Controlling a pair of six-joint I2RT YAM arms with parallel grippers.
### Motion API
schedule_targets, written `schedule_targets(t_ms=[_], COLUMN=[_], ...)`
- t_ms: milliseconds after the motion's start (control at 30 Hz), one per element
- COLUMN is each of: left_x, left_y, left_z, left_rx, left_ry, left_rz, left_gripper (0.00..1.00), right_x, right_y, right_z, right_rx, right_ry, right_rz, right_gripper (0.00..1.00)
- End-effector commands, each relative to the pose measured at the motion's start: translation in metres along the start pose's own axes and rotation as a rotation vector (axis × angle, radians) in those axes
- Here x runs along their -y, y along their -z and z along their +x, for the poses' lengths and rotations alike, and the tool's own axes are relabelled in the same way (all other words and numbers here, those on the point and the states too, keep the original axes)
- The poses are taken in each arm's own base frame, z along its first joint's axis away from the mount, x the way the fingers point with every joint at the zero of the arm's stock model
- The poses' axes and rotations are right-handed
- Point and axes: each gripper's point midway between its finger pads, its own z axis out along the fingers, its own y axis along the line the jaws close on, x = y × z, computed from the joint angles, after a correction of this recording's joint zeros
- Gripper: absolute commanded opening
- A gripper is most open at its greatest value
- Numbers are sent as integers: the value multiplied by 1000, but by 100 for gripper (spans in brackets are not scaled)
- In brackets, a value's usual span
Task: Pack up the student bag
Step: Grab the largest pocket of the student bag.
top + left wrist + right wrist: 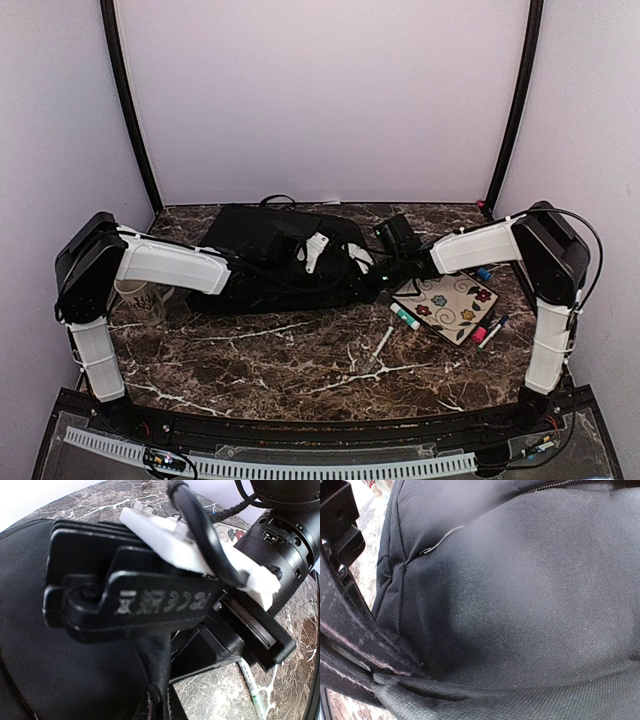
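Note:
The student bag [262, 245] is a large black backpack lying flat at the back middle of the table. My left gripper [335, 268] reaches across it to its right end. In the left wrist view a fold of the bag's fabric [159, 680] is pinched at the bottom, with the jaws closed on it. My right gripper [372, 268] meets the bag's right edge from the other side, and its body [140, 600] fills the left wrist view. In the right wrist view the bag [520, 590] fills the frame, with a fabric fold [405, 692] drawn taut into the jaws.
A floral notebook [447, 303] lies right of the bag, with markers [404, 318] around it; one green-tipped marker [252, 687] shows in the left wrist view. A mug [140, 300] stands under the left forearm. The bag's black carry handle sits at its back edge.

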Motion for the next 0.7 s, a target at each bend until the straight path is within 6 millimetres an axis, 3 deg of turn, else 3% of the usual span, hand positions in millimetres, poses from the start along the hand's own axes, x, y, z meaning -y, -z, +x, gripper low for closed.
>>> schedule_targets(t_ms=[0, 400, 667], left_x=[10, 10, 11], left_y=[9, 8, 9], left_z=[-3, -2, 0], left_rx=[2, -5, -11], left_ry=[-8, -14, -15], left_rz=[39, 40, 44], left_gripper=[0, 1, 1], right_x=[10, 4, 10], right_y=[-1, 4, 3], right_z=[-8, -7, -2], right_rx=[26, 37, 28], right_ry=[-8, -6, -30], right_rz=[-7, -58, -61], right_gripper=[10, 22, 8])
